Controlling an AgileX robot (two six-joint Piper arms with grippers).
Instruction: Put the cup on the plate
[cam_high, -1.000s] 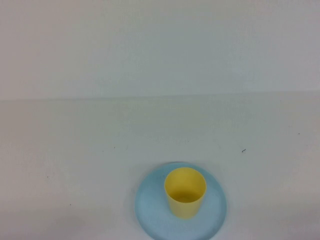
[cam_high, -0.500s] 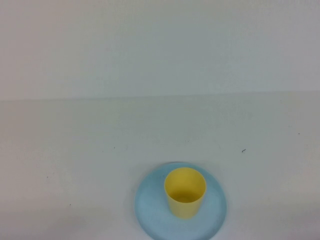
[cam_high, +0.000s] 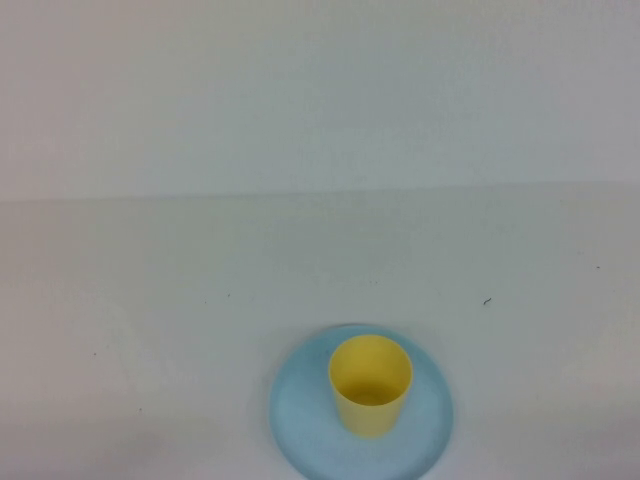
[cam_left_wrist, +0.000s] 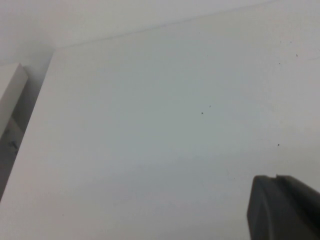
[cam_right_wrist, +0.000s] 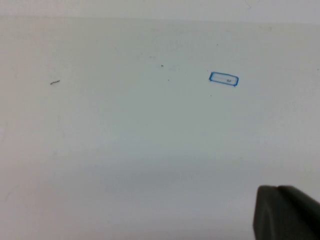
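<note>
While both arms sit outside the high view, that view shows 1 cup (cam_high: 370, 384) and 1 plate (cam_high: 300, 415) near the robot-side edge of 1 white table (cam_high: 200, 300). The cup is yellow, upright, mouth open upward, and stands on the light blue plate, slightly toward the plate's far half; bare plate rim shows on all visible sides of it. The plate's nearest edge is cut off by the frame. No gripper touches the cup or the plate, and neither item appears in either wrist view, so both lie apart from the 2 grippers. The left gripper (cam_left_wrist: 282, 207) appears only in the left wrist view as 1 dark tip with its 2 fingers pressed together along a thin seam, holding nothing, above bare tabletop. Ahead of this gripper the table's far edge meets the wall, and 1 pale block-shaped object (cam_left_wrist: 10, 95) stands off the table's side edge. The right gripper (cam_right_wrist: 286, 212) appears only in the right wrist view, likewise 1 dark tip with 2 fingers closed together and nothing between them, above bare tabletop. Ahead of this gripper lies 1 small blue-outlined rectangle (cam_right_wrist: 223, 79) marked on the surface, and 1 short dark fleck (cam_right_wrist: 55, 82) lies well apart from it.
</note>
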